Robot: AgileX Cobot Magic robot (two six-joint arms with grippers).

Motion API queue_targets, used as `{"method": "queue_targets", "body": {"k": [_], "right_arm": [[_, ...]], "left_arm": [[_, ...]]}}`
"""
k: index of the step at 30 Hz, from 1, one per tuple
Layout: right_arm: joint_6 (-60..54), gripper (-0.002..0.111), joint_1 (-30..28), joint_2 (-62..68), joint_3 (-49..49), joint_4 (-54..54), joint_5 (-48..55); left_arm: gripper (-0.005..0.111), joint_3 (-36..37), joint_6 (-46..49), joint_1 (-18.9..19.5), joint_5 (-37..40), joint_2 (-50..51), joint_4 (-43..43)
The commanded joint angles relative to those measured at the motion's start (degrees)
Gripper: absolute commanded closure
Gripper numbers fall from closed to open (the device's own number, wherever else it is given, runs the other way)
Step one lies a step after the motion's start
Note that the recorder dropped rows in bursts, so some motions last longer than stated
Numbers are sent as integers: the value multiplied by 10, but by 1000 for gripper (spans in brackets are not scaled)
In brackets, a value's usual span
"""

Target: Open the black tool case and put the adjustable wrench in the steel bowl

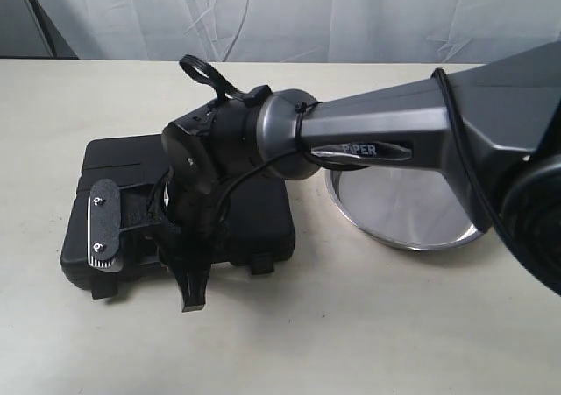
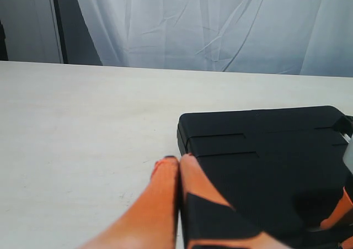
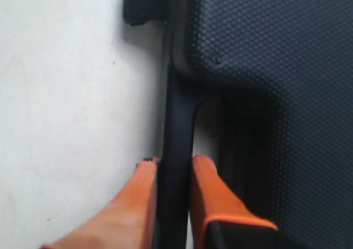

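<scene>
L claw: orange fingertips pressed together, nothing btwn them, well above the tabletop, just beside a corner of the black tool case. Case lies flat on tabletop, left of centre in exterior view, lid down. R arm reaches in from the right, across the case to its near edge. R claw: one orange finger each side of the case's handle bar, both touching it, i.e. clamped on the handle. Steel bowl sits upright to the right of the case, near but apart, partly hidden under R arm.
</scene>
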Motion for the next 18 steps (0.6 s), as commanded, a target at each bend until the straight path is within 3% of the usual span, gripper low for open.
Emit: {"method": "queue_targets", "body": {"k": [1,18], "right_arm": [[-8,109,1,-1,-3,-3,-4],[5,109,1,-16,-3,-6,2]], "left_arm": [[107,-1,-3,-4,-7,-3,4],[107,-1,-3,-4,-7,-3,4]]}}
